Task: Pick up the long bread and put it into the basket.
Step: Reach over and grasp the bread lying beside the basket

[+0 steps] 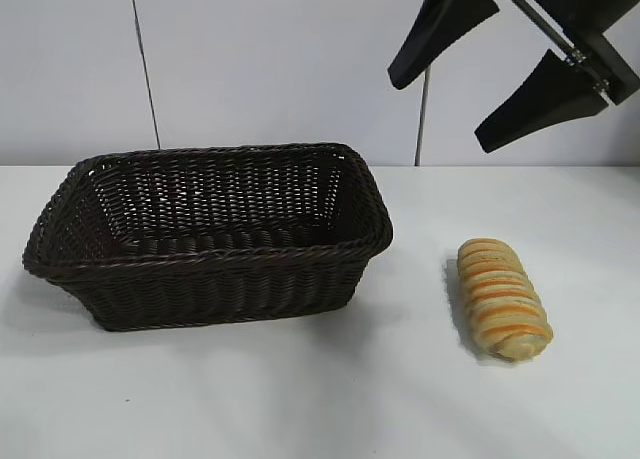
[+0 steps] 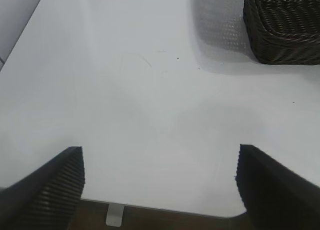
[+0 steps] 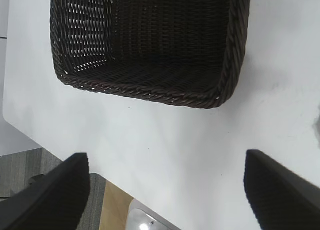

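Well, the long bread (image 1: 503, 299) lay flat on the white table (image 1: 300, 399), off to the right of the basket (image 1: 210, 237) in the exterior view, well clear of its braided rim and untouched by either arm. Its ridged orange-brown stripes ran crosswise, and one rounded end pointed toward the camera. The basket sat on the left half of the table, dark brown wicker, its long side facing the camera, with nothing showing inside it.

Up top, the right gripper (image 1: 495, 74) hung high above the table at the upper right of the exterior view, over the stretch between basket and bread, tilted downward. Its two black fingers stood wide apart, with only air between them and nothing in their hold. From the right wrist view, those fingertips (image 3: 50, 195) framed the bare tabletop, with the basket's open mouth farther off beyond them.

Over on the other side, the left gripper (image 2: 160, 185) appeared only in its own wrist view. Its ridged pads (image 2: 55, 187) were spread wide too, gripping nothing, poised above the near edge of the table, with just a corner of the basket visible farther away.
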### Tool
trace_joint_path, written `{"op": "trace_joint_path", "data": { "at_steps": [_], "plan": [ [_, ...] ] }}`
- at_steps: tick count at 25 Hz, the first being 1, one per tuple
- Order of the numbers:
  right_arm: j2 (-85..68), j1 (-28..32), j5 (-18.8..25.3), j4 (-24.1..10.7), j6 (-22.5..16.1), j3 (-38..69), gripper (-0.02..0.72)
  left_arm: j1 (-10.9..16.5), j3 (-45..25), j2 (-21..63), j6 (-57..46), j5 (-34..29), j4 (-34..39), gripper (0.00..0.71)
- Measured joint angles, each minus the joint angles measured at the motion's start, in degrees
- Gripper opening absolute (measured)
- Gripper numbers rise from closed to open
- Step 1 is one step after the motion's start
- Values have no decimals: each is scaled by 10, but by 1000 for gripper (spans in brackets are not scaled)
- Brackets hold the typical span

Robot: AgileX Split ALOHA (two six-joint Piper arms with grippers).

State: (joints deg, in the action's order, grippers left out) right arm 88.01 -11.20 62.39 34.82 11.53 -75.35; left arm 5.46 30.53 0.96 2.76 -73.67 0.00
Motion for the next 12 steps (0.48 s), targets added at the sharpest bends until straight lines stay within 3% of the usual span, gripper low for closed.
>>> {"op": "trace_joint_path", "data": {
  "at_steps": [3,8,10,12],
  "plan": [
    [0,0,51,-67,-43,-84,578,-1,0,0,0,0,0,602],
    [-1,0,84,-248,-133,-195,578,-1,0,0,0,0,0,602],
    [-1,0,86,-294,-148,-203,578,-1,0,0,0,0,0,602],
    [3,0,89,-316,-152,-203,578,-1,0,0,0,0,0,602]
  ]
}}
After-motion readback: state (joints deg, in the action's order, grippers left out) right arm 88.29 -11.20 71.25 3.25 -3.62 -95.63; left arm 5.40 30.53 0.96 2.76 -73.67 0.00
